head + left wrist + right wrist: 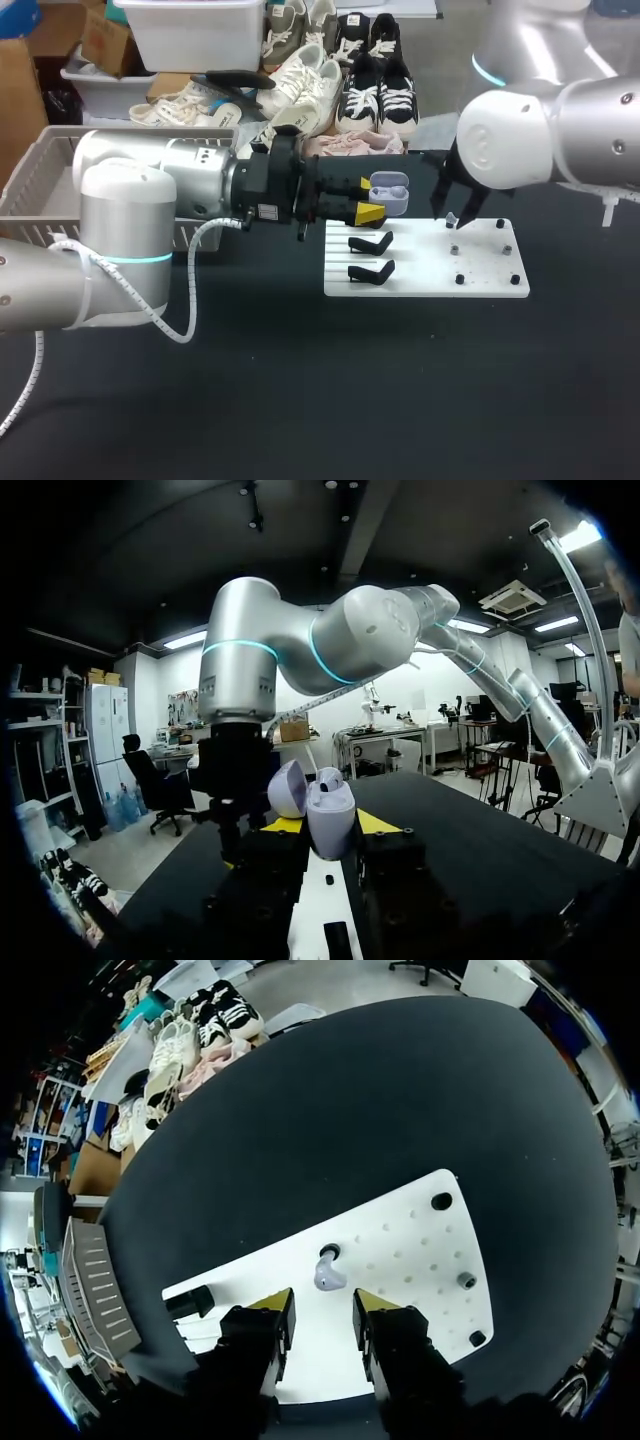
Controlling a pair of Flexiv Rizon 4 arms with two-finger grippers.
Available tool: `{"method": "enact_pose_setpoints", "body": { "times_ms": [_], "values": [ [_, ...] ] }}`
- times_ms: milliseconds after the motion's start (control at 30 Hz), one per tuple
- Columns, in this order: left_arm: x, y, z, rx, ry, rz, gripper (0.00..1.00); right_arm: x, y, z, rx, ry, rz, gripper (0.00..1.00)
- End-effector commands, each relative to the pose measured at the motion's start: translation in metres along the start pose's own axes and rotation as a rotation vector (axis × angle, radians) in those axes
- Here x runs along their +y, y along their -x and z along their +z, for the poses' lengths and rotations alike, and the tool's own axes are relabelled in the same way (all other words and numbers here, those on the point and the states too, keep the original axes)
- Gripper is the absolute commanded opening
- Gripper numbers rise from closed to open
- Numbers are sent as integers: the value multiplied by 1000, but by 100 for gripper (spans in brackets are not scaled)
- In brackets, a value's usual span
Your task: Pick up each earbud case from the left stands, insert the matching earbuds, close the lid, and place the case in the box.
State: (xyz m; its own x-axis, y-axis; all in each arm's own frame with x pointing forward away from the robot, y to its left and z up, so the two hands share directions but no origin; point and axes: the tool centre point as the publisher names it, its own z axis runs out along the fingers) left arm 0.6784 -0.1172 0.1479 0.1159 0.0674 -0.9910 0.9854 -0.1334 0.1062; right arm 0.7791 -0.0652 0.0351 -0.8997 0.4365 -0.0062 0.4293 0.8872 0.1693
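Observation:
A lavender earbud case point(330, 818) with its lid point(288, 788) swung open sits between the yellow tips of my left gripper point(330, 832), which is shut on it. From above, that case point(392, 190) hangs over the far edge of the white board point(425, 282), held by the left gripper point(374, 200). My right gripper point(455, 215) hovers over the board's right half. In its wrist view the right gripper point(322, 1308) is open, with a lavender earbud point(328, 1276) on a peg just ahead of its tips and untouched.
Two black stands point(370, 243) point(370, 271) sit on the board's left half and small black pegs point(441, 1201) dot its right half. A grey slatted basket point(30, 180) stands at the table's left, behind my left arm. Dark tabletop surrounds the board.

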Motion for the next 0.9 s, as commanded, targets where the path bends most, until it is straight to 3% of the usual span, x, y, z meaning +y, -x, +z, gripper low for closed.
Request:
{"method": "enact_pose_setpoints", "body": {
  "times_ms": [33, 733, 900],
  "values": [
    [-1, 0, 0, 0, 3, 1, 0, 2, 2, 2, 1, -6, 5, 33],
    [-1, 0, 0, 0, 3, 1, 0, -1, 8, 5, -16, -17, 28, 27],
    [-1, 0, 0, 0, 3, 1, 0, -1, 9, 5, -16, -19, 28, 19]
  ]
}}
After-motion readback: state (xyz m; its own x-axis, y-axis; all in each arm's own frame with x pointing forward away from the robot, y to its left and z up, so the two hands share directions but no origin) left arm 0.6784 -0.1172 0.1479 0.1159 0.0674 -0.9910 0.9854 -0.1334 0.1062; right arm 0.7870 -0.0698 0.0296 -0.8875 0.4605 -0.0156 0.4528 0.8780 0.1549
